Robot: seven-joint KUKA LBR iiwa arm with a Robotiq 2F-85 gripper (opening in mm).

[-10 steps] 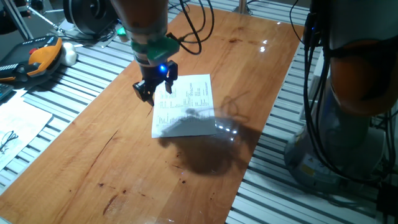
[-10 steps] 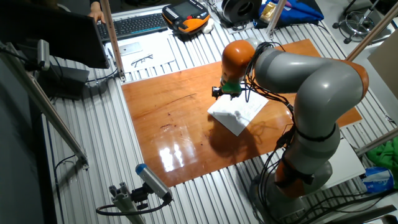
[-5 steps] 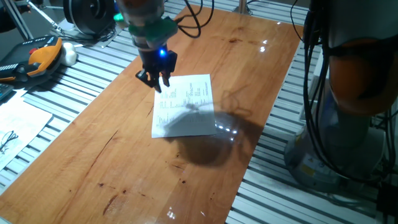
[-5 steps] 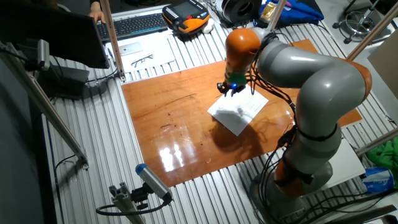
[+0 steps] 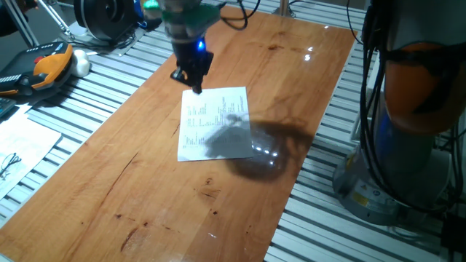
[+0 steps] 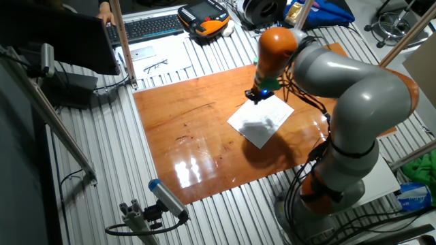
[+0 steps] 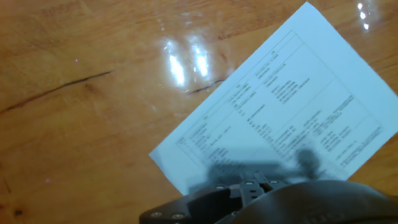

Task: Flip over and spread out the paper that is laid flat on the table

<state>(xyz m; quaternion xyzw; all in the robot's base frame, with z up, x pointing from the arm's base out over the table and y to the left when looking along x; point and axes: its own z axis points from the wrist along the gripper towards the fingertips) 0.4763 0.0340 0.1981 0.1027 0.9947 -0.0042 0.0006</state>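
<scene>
1. Since the earlier frames, the gripper has shifted toward the upper part of the frame in one fixed view, from beside the sheet's left edge to a position above its upper left corner.
2. The paper has not changed position; it lies flat on the table, printed face up, near the centre of the frame.
3. In the other fixed view, the gripper hangs at the upper corner of the paper, right of centre.
4. In the hand view, the paper fills the right half of the frame, set diagonally, with columns of small dark text visible. The table shows a dark grain streak at the left.
5. Finger spacing: nearly shut. The fingertips are blurred and dark in both fixed views, and the hand view shows only the gripper body at the bottom edge.
6. Nothing is visibly clamped between the fingers.
</scene>
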